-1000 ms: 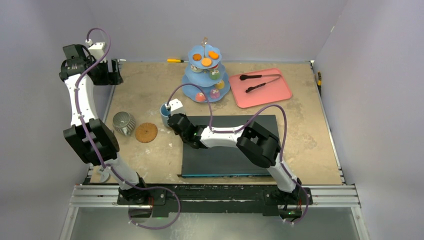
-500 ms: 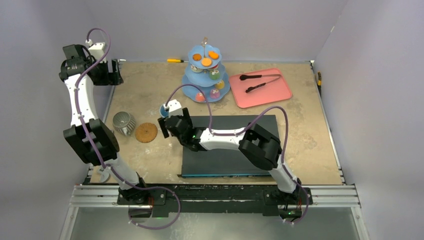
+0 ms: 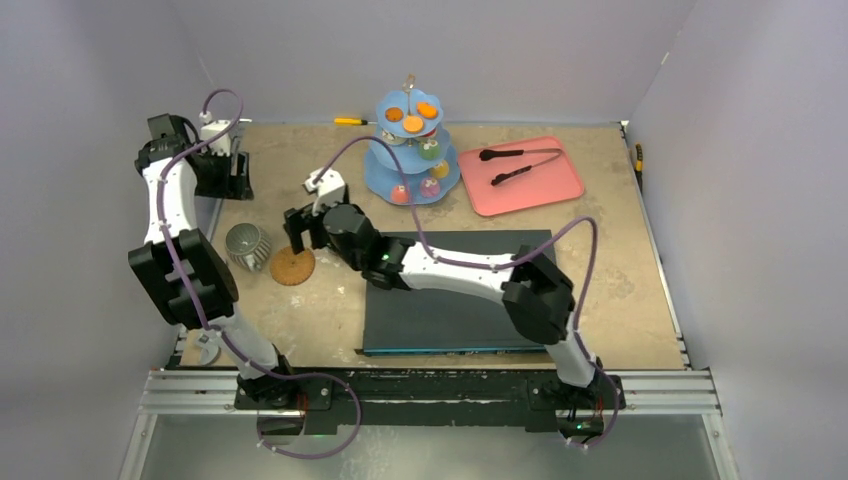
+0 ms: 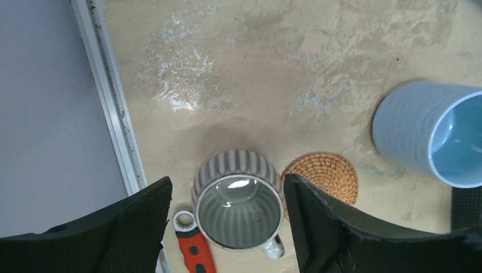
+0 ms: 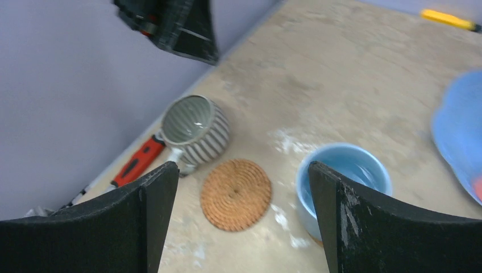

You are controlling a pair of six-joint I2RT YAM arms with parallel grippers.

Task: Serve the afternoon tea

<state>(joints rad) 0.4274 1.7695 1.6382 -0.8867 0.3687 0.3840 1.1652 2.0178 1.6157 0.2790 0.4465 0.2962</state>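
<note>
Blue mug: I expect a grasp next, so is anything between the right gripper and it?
Nothing visible: the mug sits free well below the raised, open right gripper; the coaster lies beside it, apart.

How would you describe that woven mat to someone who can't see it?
From the light-blue three-tier stand at the back, come forward and left to two mugs. Between the striped grey mug and the light-blue mug lies the coaster: the only flat, woven brown disc.
</note>
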